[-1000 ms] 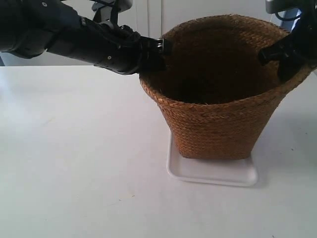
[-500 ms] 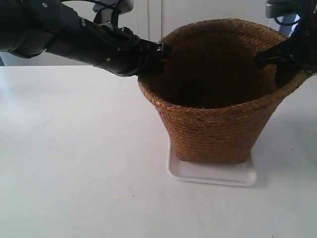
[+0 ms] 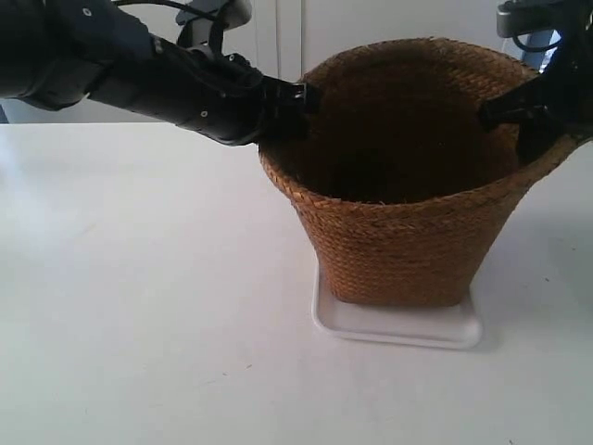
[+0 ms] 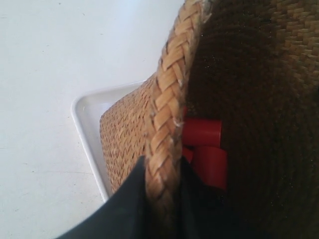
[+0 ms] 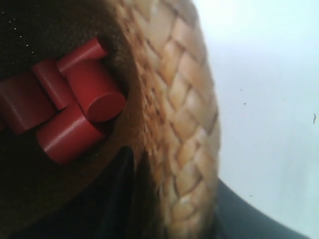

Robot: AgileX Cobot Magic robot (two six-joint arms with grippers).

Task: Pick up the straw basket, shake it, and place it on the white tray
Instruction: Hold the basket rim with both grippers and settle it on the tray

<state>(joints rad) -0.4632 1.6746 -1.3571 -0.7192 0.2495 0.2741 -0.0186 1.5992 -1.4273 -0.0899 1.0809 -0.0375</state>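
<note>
The straw basket [image 3: 408, 241] stands upright with its base on the white tray [image 3: 398, 326]. The arm at the exterior view's left has its gripper [image 3: 296, 97] on the basket's rim, and the arm at the exterior view's right has its gripper [image 3: 514, 111] on the opposite rim. In the left wrist view, my left gripper [image 4: 162, 172] is shut on the braided rim [image 4: 174, 89], one finger outside and one inside, with the tray's [image 4: 87, 124] corner below. My right gripper [image 5: 174, 199] is likewise shut on the rim [image 5: 184, 99].
Several red cylinders [image 5: 75, 109] lie on the basket's floor, some of these red cylinders [image 4: 204, 132] also showing in the left wrist view. The white table [image 3: 139, 306] stretches round the tray. A pale wall or cabinet front [image 3: 278, 37] stands behind.
The basket has sunk a little and levelled, its base settling lower onto the tray. Both grippers have kept their hold on the rim.
</note>
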